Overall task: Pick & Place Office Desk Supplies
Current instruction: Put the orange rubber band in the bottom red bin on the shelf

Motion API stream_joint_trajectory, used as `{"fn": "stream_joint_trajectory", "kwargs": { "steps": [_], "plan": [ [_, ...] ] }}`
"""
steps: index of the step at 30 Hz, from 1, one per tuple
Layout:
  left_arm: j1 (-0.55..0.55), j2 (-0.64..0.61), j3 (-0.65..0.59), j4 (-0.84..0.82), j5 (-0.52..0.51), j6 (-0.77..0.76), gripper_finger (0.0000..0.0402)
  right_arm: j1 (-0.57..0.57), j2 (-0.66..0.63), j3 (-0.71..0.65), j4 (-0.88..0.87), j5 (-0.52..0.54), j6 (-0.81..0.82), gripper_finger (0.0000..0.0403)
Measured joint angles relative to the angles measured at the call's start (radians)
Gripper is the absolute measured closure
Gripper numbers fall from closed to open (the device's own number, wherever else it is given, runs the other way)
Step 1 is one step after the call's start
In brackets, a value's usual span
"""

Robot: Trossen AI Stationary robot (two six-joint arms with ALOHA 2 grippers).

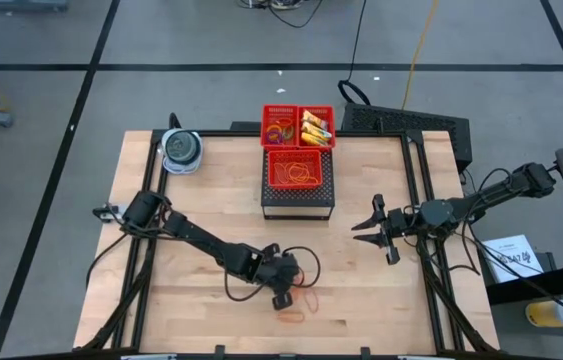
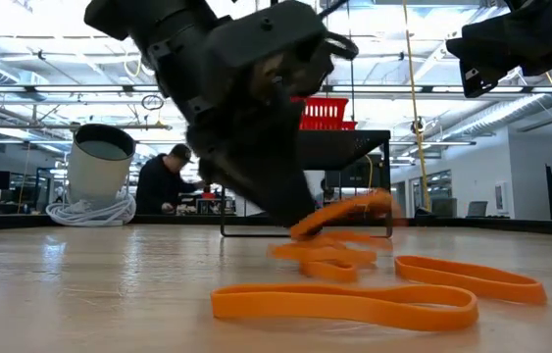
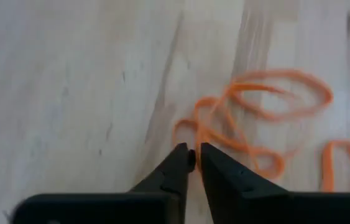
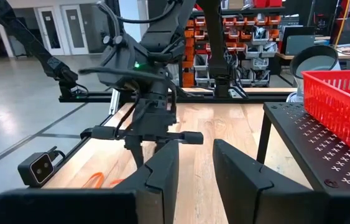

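Pinching down at the table (image 1: pixel 201 190), left claw (image 3: pixel 193 157) has tips nearly together on a strand of the orange rubber bands (image 3: pixel 249 121), well in front of the red baskets (image 1: pixel 298 145). Bands look light, floppy, stretchy; best nipped on one strand. Right claw (image 4: pixel 194 163) waits apart, beside the baskets.

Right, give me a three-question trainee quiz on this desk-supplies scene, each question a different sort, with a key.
1. True or false: the left gripper is down at the orange rubber bands on the table.
2. Multiple choice: the red mesh baskets sit on
A. the bare table
B. a black perforated stand
C. the blue-grey container
3. Fill in: the right gripper waits in the air with its fingers ____.

Key
1. True; its tips are nearly together at a band.
2. B
3. open
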Motion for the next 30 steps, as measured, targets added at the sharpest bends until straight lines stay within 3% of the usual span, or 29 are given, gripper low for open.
{"fn": "stream_joint_trajectory", "kwargs": {
  "steps": [5, 16, 30],
  "plan": [
    [0.0, -0.004, 0.0, 0.074, -0.059, 0.035, 0.0305, 0.0, 0.0, 0.0, 0.0, 0.0, 0.0, 0.0314],
    [0.001, -0.005, 0.0, 0.09, -0.064, 0.038, 0.0209, 0.0, 0.0, 0.0, -0.002, 0.0, 0.0, 0.0314],
    [0.002, 0.019, 0.001, 0.082, -0.064, 0.015, 0.0192, 0.0, 0.0, 0.0, 0.0, 0.0, 0.0, 0.0314]
  ]
}}
